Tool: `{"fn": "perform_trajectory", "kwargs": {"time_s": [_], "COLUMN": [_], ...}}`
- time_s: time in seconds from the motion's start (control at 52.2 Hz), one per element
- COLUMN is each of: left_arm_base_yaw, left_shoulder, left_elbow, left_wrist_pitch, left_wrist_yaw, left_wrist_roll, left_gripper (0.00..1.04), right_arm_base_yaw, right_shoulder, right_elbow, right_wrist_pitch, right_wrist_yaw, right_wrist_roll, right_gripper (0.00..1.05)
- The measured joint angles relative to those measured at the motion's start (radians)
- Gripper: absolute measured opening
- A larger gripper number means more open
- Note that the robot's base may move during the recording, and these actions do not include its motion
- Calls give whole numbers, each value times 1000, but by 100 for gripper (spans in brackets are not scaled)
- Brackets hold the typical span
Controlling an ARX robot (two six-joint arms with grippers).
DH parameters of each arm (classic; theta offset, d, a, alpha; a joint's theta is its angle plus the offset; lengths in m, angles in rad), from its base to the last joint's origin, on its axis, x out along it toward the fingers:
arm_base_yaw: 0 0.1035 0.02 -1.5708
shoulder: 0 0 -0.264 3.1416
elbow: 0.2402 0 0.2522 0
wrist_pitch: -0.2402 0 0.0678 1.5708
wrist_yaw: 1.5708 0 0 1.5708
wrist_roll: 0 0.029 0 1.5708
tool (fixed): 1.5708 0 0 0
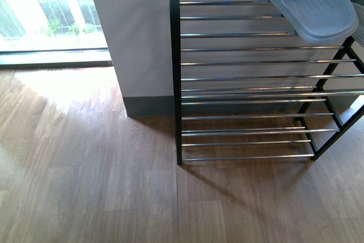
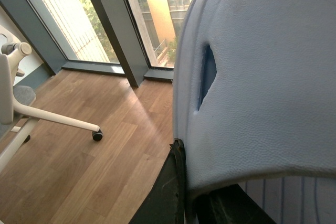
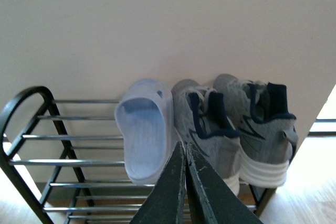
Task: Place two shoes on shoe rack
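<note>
Slide [image 2: 262,77] sits clamped in my left tool [image 2: 184,192] for racking; right tool [image 3: 186,182] is clenched empty near the rack [image 1: 176,83].

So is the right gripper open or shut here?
Shut and empty: in the right wrist view the right gripper has its fingers pressed together with nothing between them, in front of the slide on the rack.

Matt rubbery slide [image 1: 315,4], glossy metal rack rods [image 1: 244,62] (wood-grain floor [image 1: 85,186]).
</note>
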Motion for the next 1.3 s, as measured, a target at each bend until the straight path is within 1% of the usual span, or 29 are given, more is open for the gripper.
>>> {"fn": "perform_trajectory", "kwargs": {"time_s": [0.058, 0.268, 0.422, 0.69, 1.016, 1.112, 1.303], "left_arm_base_yaw": [0, 0, 0, 0, 0, 0, 0], "left_shoulder": [0, 0, 0, 0, 0, 0, 0], "left_elbow": [0, 0, 0, 0, 0, 0, 0], "left_wrist_pitch": [0, 0, 0, 0, 0, 0, 0], "left_wrist_yaw": [0, -1, 0, 0, 0, 0, 0], "left_wrist_roll": [0, 0, 0, 0, 0, 0, 0], "left_gripper": [2, 2, 2, 2, 2, 2, 2], "right_arm_base_yaw": [-13, -15, -15, -15, -15, -15, -16], "right_shoulder": [-33, -145, -229, -331, -490, -513, -609], "right_elbow": [-49, -165, -226, -277, -325, -344, -344], "right_wrist_pitch": [8, 15, -8, -60, -172, -152, -242], "right_wrist_yaw": [1, 0, -1, 0, -1, 0, -3], "right_wrist_roll": [2, 2, 2, 2, 2, 2, 2], "right_gripper": [1, 1, 1, 1, 1, 1, 1]}}
